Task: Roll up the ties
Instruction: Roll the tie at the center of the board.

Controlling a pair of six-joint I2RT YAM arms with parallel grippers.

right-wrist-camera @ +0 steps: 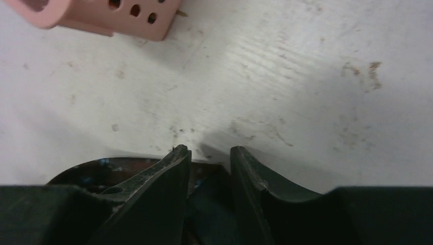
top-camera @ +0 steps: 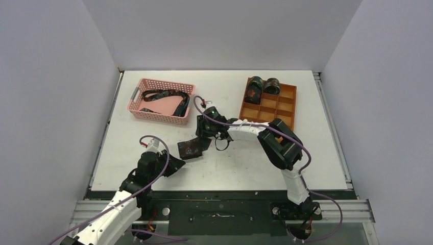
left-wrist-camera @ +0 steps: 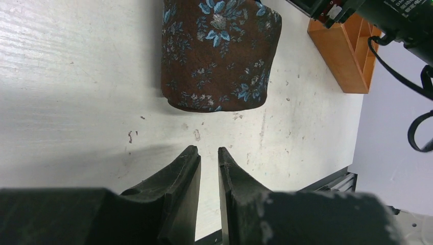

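Observation:
A partly rolled dark brown tie with blue-green flecks lies on the white table near the middle. My right gripper reaches in from the right and is closing on its far end. In the right wrist view, dark fabric fills the gap between the fingers of that gripper. The left wrist view shows the roll a short way ahead of my left gripper, which is shut on nothing. From above, the left gripper sits just below and left of the tie, apart from it.
A pink basket at the back left holds another loose tie. An orange divided tray at the back right has three rolled ties in its far compartments. The right arm's elbow and purple cables lie right of the tie.

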